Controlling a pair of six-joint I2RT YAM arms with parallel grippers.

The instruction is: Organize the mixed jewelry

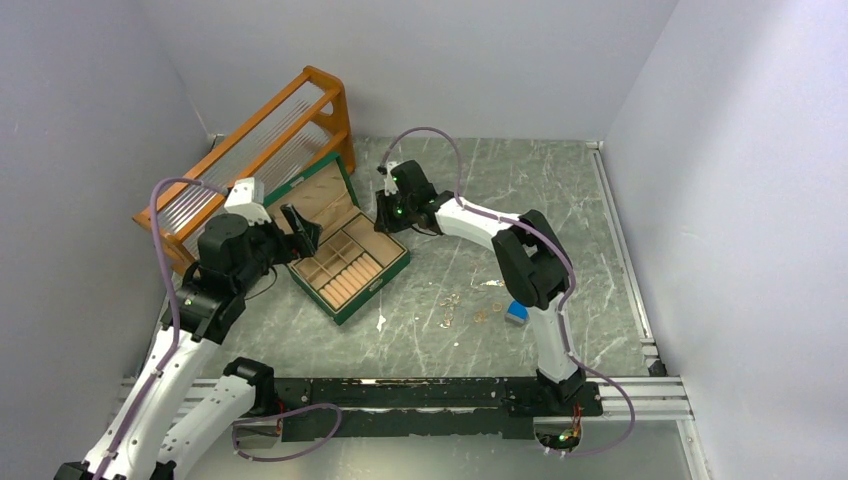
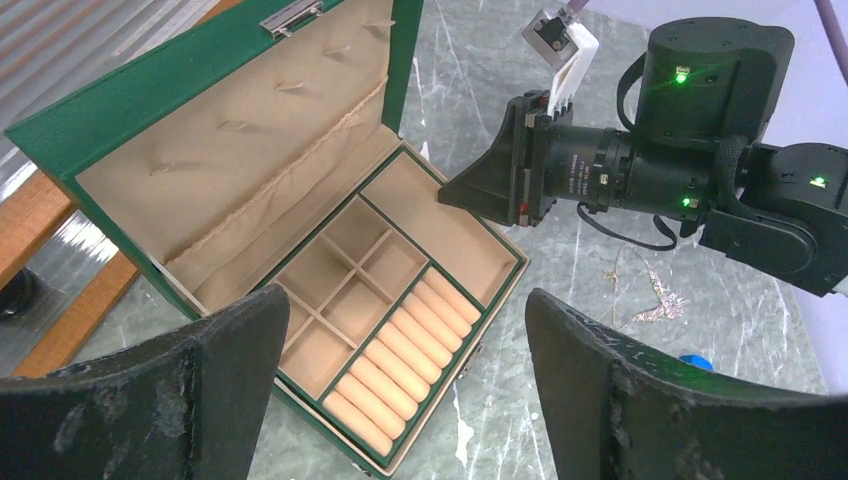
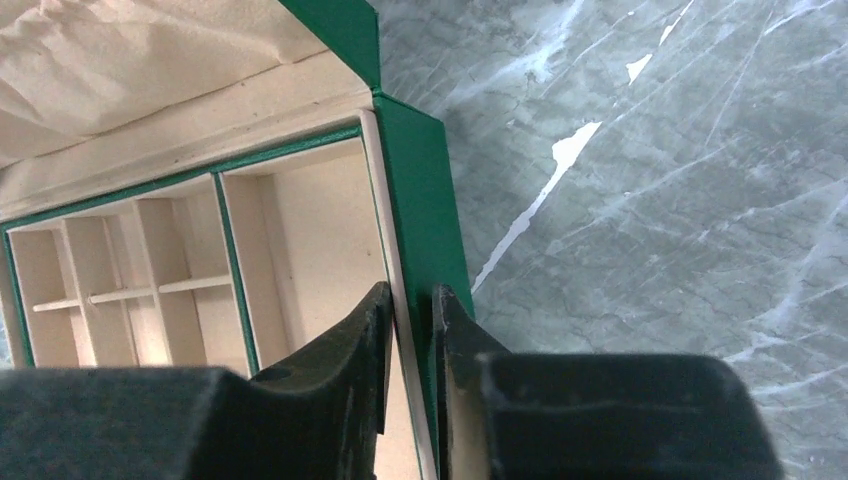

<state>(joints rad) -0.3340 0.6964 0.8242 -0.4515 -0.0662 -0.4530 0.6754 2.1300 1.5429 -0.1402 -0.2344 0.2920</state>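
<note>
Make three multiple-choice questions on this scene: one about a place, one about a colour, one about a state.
1. Where does the mixed jewelry lie?
A) in the compartments of the box
B) on the table near the blue block
C) on the lid's lining

2. What colour is the outside of the box?
A) green
B) red
C) black

3. What state is the right tool in?
A) wide open in mid-air
B) closed on the box's side wall
C) shut on a chain

Answers:
1 B, the gold bits are scattered on the marble and the compartments look bare.
2 A, its walls and rim are green.
3 B, its fingers pinch the wall from both sides.
</note>
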